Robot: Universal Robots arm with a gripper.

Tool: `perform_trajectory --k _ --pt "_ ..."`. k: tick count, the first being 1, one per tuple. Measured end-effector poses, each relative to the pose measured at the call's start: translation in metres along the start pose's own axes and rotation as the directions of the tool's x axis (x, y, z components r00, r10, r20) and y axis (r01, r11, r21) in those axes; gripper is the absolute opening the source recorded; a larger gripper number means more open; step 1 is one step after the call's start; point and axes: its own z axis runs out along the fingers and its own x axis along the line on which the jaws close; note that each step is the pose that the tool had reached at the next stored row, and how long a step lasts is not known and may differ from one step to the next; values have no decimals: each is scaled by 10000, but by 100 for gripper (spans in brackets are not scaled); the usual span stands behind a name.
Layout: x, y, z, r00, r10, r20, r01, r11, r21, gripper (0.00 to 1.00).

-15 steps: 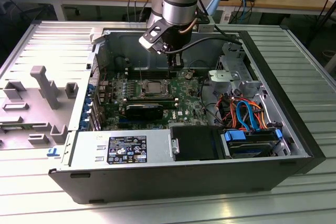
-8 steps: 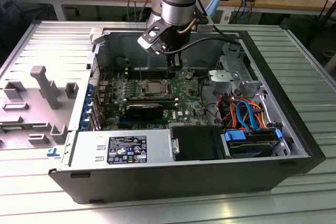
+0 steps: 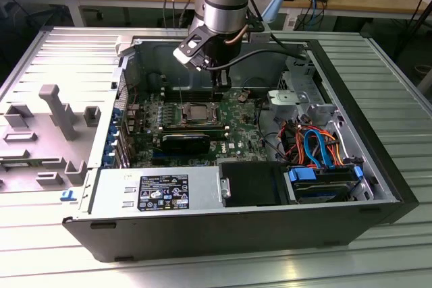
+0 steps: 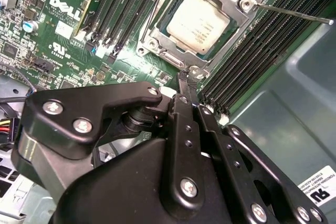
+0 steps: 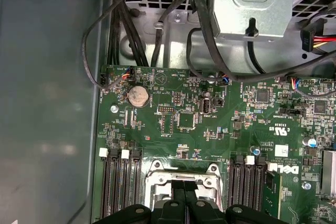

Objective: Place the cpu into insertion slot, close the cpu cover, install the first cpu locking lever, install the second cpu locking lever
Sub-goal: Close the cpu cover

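Observation:
The cpu (image 4: 198, 22) lies flat in the insertion slot (image 4: 155, 44) on the green board, dull silver top up. The cpu cover (image 4: 240, 14) lies flat over it, and the chip shows through the cover's window. One thin locking lever (image 4: 294, 13) sticks out free past the memory slots. My gripper (image 4: 185, 80) has its black fingers together, tips at the socket's near corner. In the first wrist view the gripper (image 5: 183, 186) hangs over the socket frame (image 5: 157, 174). In the exterior view the gripper (image 3: 220, 92) stands just beside the cpu (image 3: 196, 112), on the exterior view's right.
Black memory slots (image 4: 252, 40) flank the socket on both sides. A black heatsink block (image 3: 185, 141) sits in front of it. Drive cage and coloured cables (image 3: 317, 146) fill the case at the exterior view's right. A grey fixture tray (image 3: 47, 133) lies outside.

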Motion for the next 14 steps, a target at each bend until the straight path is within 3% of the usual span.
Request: perform_trajectory --k 14 --pt "-1 -32 16 10000 2 -4 -2 10000 0 11"
